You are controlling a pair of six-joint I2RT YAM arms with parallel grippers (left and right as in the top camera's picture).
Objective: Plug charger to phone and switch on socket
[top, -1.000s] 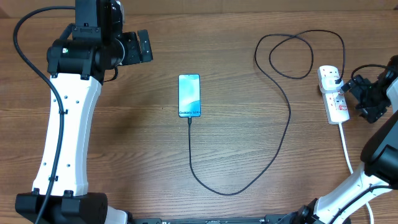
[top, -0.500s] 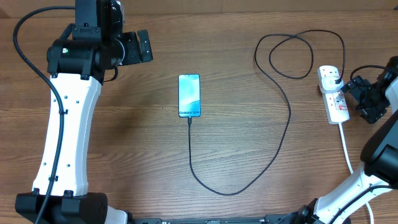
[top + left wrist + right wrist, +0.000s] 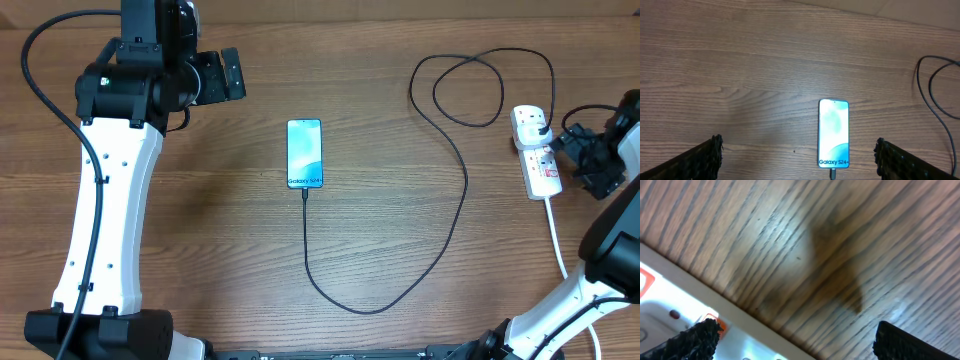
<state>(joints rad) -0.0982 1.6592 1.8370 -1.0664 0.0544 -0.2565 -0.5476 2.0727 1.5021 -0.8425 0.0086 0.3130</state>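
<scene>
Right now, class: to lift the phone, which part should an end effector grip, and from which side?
Probably the phone by its two long edges, from straight above: it lies flat, screen up, and is narrow that way. Keep to the end away from the charger plugged into its short edge.

The wooden table bears the phone, charger and socket.

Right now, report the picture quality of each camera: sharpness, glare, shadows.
Overhead: sharp and evenly lit, the phone screen text readable, only faint shadows on the table. Left wrist: sharp, but the phone's upper screen is washed out by its own glow. Right wrist: very close and soft, the socket out of focus, a dark shadow across the wood.
</scene>
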